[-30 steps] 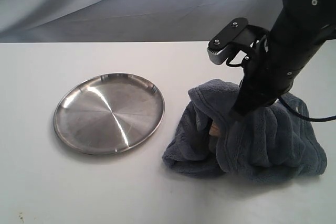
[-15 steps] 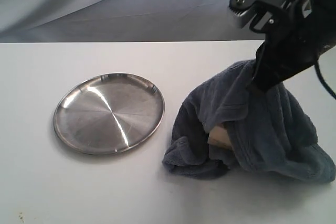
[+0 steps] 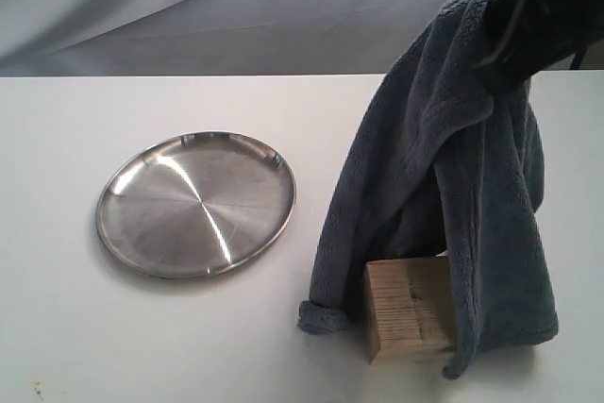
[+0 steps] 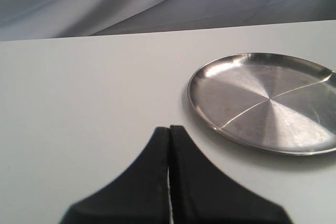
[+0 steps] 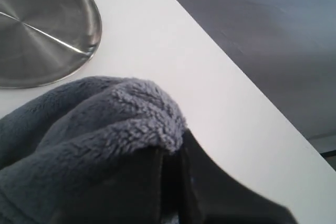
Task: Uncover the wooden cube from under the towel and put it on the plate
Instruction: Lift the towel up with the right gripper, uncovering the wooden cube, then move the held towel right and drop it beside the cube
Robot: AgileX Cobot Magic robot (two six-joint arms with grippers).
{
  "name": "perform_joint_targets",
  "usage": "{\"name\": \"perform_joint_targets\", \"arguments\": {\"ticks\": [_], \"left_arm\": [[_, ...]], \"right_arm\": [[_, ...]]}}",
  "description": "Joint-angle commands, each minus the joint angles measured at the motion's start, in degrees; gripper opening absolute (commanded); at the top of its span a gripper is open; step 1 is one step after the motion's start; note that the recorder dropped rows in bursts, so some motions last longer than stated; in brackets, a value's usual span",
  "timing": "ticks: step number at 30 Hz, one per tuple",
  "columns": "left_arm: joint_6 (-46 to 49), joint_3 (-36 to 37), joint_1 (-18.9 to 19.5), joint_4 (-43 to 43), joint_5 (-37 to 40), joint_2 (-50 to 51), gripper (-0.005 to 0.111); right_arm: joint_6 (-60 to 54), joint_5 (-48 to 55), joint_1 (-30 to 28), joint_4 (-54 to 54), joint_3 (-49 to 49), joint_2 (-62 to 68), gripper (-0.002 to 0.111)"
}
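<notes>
The grey-blue towel hangs high above the table, pinched at its top by my right gripper, which is shut on it. In the right wrist view the fluffy towel bunches over the black fingers. The pale wooden cube stands uncovered on the table at the front right, its far and right sides still draped by the towel's hanging folds. To its left lies the shiny steel plate, holding nothing. My left gripper is shut on nothing, hovering over bare table beside the plate.
The white table ends at the back against a draped grey backdrop. The towel's lower corner rests curled on the table left of the cube.
My right gripper has risen steeply with the towel, lifting it off the cube. The cube, earlier only peeking out from the folds, now stands mostly uncovered.
</notes>
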Motion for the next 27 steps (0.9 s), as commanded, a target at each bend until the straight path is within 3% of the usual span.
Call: {"name": "perform_joint_targets", "arguments": {"ticks": [1, 5, 14, 27], "left_arm": [[-0.3, 0.3, -0.1, -0.1, -0.7, -0.2, 0.000], [-0.3, 0.3, -0.1, -0.1, -0.7, -0.2, 0.000], [-0.3, 0.3, -0.1, -0.1, -0.7, -0.2, 0.000], [-0.3, 0.3, -0.1, -0.1, -0.7, -0.2, 0.000]], "right_arm": [[5.9, -4.7, 0.0, -7.5, -0.3, -0.1, 0.000], [14.9, -11.7, 0.0, -17.8, -0.3, -0.1, 0.000], [17.8, -31.9, 0.0, -18.1, -0.3, -0.4, 0.000], [17.8, -29.5, 0.0, -18.1, -0.3, -0.5, 0.000]]}}
